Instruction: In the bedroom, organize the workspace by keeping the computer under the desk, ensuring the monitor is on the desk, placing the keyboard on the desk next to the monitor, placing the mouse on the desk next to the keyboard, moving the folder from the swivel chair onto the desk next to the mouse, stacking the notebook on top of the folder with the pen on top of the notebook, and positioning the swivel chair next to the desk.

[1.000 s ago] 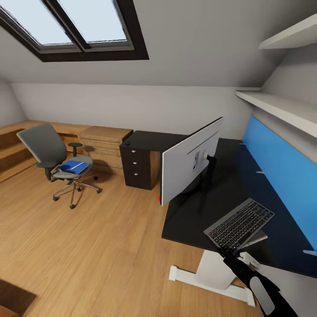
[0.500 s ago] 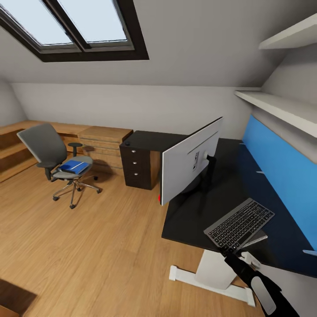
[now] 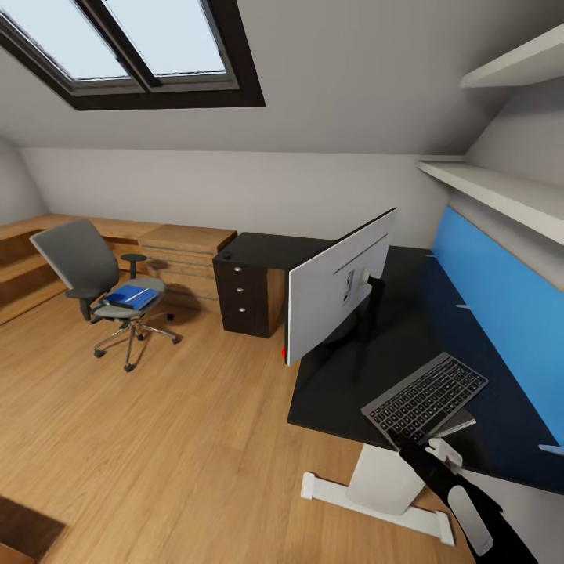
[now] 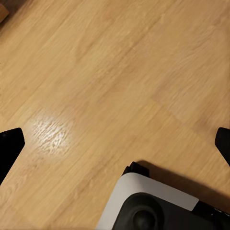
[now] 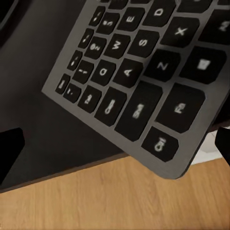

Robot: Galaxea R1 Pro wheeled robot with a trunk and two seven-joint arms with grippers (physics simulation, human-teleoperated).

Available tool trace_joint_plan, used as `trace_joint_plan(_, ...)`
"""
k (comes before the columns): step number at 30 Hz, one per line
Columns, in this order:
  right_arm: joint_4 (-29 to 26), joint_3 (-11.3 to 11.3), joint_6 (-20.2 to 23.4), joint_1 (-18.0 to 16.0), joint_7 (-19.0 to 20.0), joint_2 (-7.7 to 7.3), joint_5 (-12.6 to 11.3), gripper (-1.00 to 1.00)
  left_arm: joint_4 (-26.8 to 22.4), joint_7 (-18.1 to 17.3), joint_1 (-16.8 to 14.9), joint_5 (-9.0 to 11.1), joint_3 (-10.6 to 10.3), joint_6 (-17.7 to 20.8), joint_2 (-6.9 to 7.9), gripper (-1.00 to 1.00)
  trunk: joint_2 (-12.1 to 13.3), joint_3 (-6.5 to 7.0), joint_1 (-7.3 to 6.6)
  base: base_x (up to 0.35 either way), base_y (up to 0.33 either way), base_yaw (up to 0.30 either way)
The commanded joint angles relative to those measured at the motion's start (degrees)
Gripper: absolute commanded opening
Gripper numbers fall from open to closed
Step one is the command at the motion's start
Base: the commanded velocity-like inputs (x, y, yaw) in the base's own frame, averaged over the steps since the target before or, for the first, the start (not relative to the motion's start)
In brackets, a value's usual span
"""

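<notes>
My right gripper (image 3: 427, 448) sits at the near corner of the keyboard (image 3: 425, 399), which lies on the black desk (image 3: 345, 384) near its front edge, resting partly on a thin grey notebook (image 3: 457, 425); the right wrist view has my fingertips (image 5: 10, 151) spread wide with the keyboard's corner (image 5: 143, 91) hanging over the desk edge between them, so that claw is released. My left fingertips (image 4: 9, 146) are likewise spread wide over bare wood floor (image 4: 110, 81). The monitor (image 3: 338, 286) stands on the desk with its grey back toward me, and the blue folder (image 3: 131, 296) lies on the swivel chair (image 3: 98, 286), well away across the floor.
</notes>
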Motion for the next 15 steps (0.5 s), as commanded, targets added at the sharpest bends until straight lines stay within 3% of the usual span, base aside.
trace_joint_plan(1,-0.1,-0.2,0.4,0.0,0.2,0.02,-0.4,1.00,-0.1,0.2,0.0,0.5,-0.2,-0.1,0.03,1.00,-0.1,-0.06,0.01,0.005,0.000,0.000)
trace_joint_plan(6,-0.2,-0.2,0.4,0.0,0.3,0.02,-0.4,1.00,-0.1,0.1,0.0,0.4,-0.1,-0.2,0.01,1.00,-0.1,-0.06,0.01,0.135,0.000,0.000)
trace_joint_plan(15,-0.1,-0.2,0.4,0.0,0.2,0.02,-0.4,1.00,-0.1,0.1,0.0,0.4,-0.1,-0.2,0.03,1.00,-0.1,-0.06,0.01,0.019,0.000,0.000)
